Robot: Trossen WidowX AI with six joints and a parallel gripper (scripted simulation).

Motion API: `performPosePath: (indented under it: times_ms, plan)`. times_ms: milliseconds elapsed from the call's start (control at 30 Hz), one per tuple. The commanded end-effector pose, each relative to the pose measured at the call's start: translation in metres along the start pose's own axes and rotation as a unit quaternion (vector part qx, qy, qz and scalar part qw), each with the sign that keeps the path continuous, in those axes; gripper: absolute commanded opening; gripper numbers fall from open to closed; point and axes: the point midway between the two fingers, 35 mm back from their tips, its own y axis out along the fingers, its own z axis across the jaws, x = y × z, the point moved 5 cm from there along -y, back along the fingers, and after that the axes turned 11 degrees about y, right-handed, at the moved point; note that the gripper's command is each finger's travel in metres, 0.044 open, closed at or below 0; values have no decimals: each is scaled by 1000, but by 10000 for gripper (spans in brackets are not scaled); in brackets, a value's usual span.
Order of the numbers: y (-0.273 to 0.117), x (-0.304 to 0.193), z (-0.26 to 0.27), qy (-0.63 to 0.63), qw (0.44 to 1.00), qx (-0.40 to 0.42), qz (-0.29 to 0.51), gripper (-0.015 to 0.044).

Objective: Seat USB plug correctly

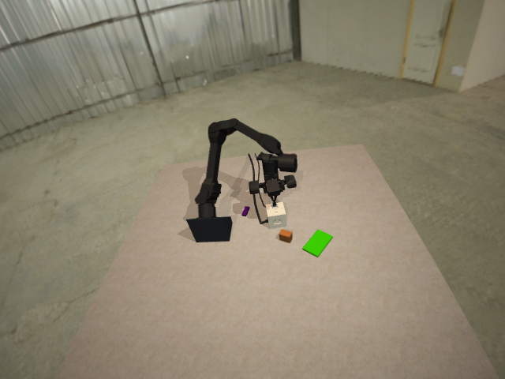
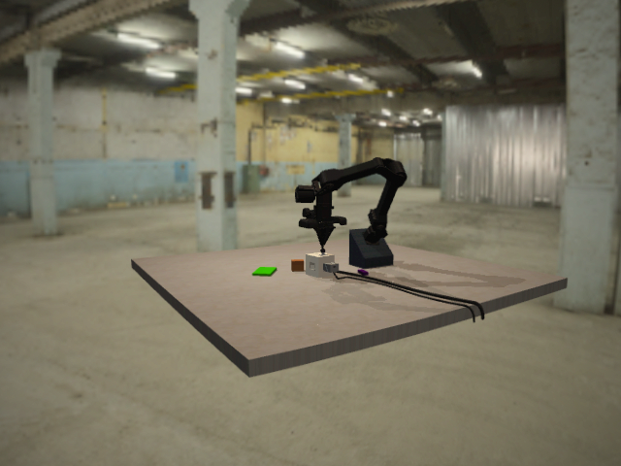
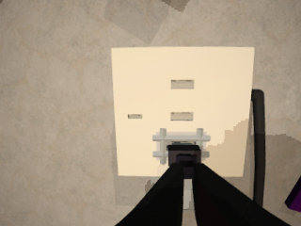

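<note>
The cream power cube (image 1: 276, 220) (image 2: 312, 271) (image 3: 146, 146) stands on the table. Its top shows slots and, near one edge, a socket ringed by a light grey crossed-bar frame (image 3: 163, 157). My gripper (image 1: 274, 201) (image 2: 322, 248) (image 3: 186, 172) points straight down over that part of the top. It is shut on the small black USB plug (image 3: 183, 153), which sits upright at the framed socket and covers part of its opening. A strip of the opening shows past the plug in the wrist view. The plug's tip is hidden, so its depth and which way round it is cannot be told.
A grey plug (image 2: 331, 267) sits in the cube's side, with black cables (image 2: 401, 284) (image 3: 259, 146) running over the table edge. An orange block (image 1: 285, 235) (image 2: 297, 265), a green slab (image 1: 317, 242) (image 2: 264, 271) and a purple piece (image 1: 245, 211) (image 2: 362, 272) (image 3: 295, 199) lie around the cube.
</note>
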Motion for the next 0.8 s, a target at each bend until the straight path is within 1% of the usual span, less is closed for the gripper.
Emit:
performPosePath:
  times_ms: [0,767]
  plan:
    - [0,0,0,2,1000,1,0,0]
    - [3,0,0,2,1000,1,0,0]
